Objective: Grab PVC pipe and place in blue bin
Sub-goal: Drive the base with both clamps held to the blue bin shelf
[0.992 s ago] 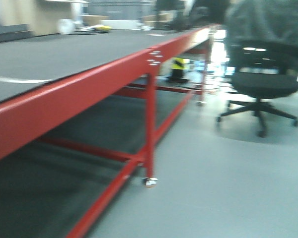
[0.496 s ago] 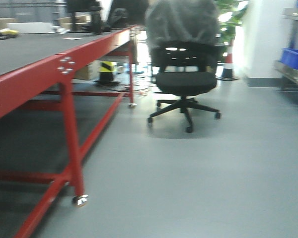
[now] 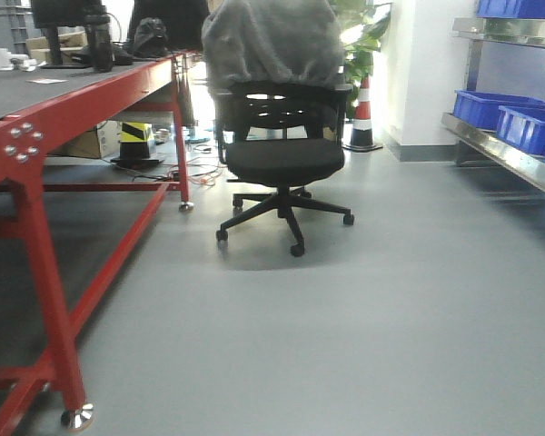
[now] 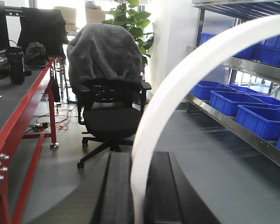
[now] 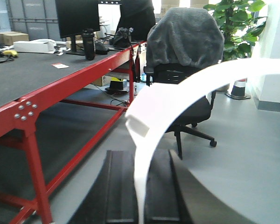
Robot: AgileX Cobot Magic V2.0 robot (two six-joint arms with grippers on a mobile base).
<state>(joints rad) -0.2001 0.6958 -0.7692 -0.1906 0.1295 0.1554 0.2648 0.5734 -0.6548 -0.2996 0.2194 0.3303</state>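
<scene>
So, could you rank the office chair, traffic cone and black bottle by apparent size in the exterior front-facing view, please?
1. office chair
2. traffic cone and black bottle: look about alike, not ranked.

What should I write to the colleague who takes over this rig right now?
Left gripper: shut on the white curved PVC pipe.
Right gripper: also shut on white curved PVC pipe; whether it is the same piece, I cannot tell.
The blue plastic bins stand on the steel shelf at the right, some way off.
Done: pipe grabbed.
Left: approach the shelf and place the pipe in a blue bin.
</scene>
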